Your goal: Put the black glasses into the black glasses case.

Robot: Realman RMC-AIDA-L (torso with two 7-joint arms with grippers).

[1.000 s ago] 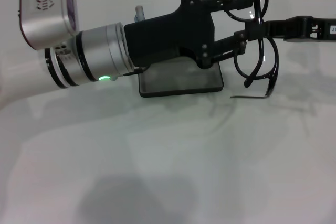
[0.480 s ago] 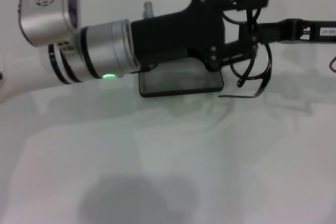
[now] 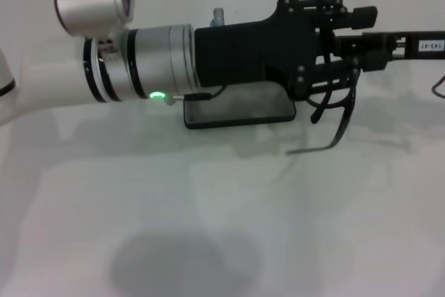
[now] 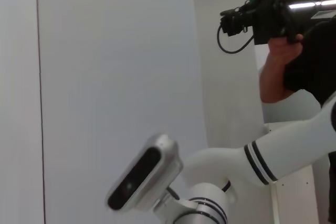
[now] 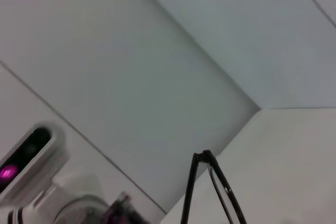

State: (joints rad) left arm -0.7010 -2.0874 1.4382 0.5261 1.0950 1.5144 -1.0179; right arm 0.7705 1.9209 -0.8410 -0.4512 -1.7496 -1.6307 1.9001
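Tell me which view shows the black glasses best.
The head view: the black glasses hang above the table between both hands, lenses partly hidden, one temple arm dangling down beside the black glasses case. The right wrist view catches only part of the frame; the left wrist view shows none.

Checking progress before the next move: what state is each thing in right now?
black glasses: held up off the table, one temple arm hanging down, not in the case.
black glasses case: lying on the table, partly hidden behind the left arm.
left gripper: at the glasses frame.
right gripper: closed on the frame, holding it.
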